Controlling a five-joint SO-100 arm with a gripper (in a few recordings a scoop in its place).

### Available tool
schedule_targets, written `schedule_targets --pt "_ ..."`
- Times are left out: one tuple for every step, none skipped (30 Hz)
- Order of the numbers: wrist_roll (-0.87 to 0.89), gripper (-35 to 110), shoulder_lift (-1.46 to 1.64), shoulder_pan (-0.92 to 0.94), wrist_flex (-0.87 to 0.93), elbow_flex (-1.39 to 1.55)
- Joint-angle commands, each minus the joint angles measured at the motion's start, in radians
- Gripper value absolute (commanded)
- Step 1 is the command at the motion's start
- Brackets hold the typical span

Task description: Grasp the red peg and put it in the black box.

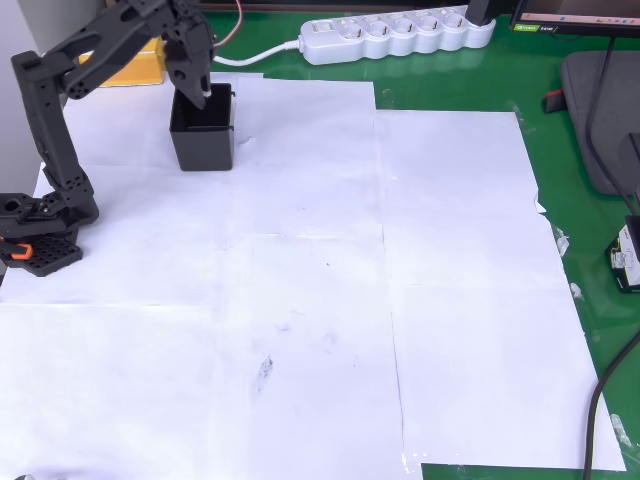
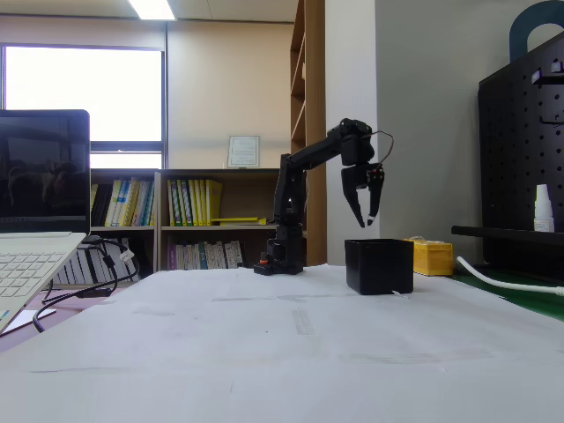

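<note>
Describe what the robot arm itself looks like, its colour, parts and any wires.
The arm is all matte black plastic, built from blocky jointed segments on a perforated black base with an orange part. Its end effector has two slim tapering black fingers. Thin wires loop near the wrist.

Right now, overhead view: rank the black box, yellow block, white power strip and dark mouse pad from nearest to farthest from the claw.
1. Small square black plastic box: directly beneath the claw.
2. Yellow rectangular block: just left of the claw, behind the arm.
3. White plastic power strip: to the right, along the top edge.
4. Dark grey mouse pad: far right edge.
</note>
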Motion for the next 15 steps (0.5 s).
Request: schedule_targets --pt "-0.046 0 -0.236 0.032 0.026 0.000" --pt "-0.060 0 -0.278 0.051 0.025 -0.031" --pt "-0.083 0 -0.316 0.074 0.025 -0.067" --pt "-0.101 0 -0.354 0.100 0.018 -0.107" --pt "-0.117 0 -0.390 0.130 0.005 -0.150" --pt "-0.138 0 -0.423 0.163 -0.011 -0.198" --pt "-0.158 0 -0.457 0.196 -0.034 -0.255" --pt "-0.181 0 -0.499 0.235 -0.071 -0.328" --pt "-0.209 0 -0.546 0.268 -0.117 -0.420" --pt "-0.238 0 -0.600 0.301 -0.170 -0.525" --pt "-0.276 0 -0.658 0.331 -0.224 -0.635" --pt "-0.314 0 -0.724 0.360 -0.275 -0.750" --pt "-0.359 0 -0.793 0.390 -0.321 -0.864" --pt "-0.407 0 -0.868 0.419 -0.371 -0.980" --pt "-0.449 0 -0.943 0.443 -0.417 -1.088"
